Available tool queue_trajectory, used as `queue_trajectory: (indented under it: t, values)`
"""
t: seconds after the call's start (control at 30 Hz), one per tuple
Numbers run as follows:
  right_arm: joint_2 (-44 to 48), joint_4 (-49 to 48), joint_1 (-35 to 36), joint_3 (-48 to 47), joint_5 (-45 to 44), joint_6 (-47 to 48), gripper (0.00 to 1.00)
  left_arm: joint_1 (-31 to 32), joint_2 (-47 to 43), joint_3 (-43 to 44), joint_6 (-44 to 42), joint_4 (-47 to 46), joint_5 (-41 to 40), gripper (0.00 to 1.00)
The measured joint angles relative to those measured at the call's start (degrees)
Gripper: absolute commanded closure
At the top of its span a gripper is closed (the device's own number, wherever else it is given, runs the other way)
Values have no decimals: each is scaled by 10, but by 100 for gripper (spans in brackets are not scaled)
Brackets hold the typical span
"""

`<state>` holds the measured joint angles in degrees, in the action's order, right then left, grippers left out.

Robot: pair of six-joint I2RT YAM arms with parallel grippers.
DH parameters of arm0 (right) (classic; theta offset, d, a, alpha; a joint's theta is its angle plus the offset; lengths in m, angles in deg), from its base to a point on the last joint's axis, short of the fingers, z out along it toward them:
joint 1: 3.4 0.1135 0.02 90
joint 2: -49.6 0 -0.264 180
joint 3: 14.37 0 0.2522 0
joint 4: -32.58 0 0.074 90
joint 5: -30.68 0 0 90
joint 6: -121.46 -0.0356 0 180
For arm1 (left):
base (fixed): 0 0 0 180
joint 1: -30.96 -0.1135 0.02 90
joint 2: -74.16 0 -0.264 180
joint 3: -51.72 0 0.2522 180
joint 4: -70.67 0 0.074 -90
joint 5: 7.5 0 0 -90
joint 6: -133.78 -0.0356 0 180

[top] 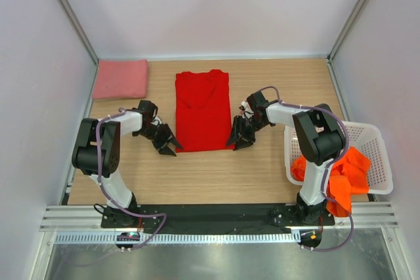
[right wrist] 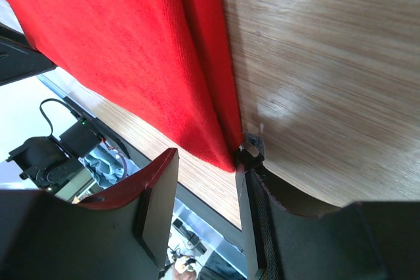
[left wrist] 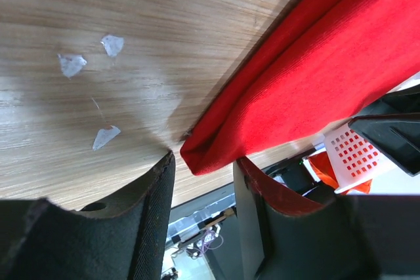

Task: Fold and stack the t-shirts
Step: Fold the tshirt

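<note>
One red t-shirt (top: 202, 106), long axis near-far, collar far; left tool (top: 169, 146), right tool (top: 237, 141) part-open, straddling near corners.

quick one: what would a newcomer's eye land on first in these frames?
The bright red t-shirt, folded into a long panel at the centre of the table, with the left claw and right claw each straddling a near corner, jaws apart. Next, the orange shirts spilling over the white basket at the right edge, and a folded pink shirt in the far-left corner.
</note>
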<state>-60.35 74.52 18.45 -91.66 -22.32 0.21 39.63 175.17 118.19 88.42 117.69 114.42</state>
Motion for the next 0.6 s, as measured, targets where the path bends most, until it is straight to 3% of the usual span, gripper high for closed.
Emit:
queue_trajectory:
  t: [0.37,0.5,0.6]
  values:
    - [0,1,-2,0,0,1,54,0,7,2,2,0,5,66]
    - [0,4,-3,0,-5,5,62,0,12,2,1,0,7,71]
    - [-2,8,-3,0,-11,9,74,1,14,2,0,-1,7,82]
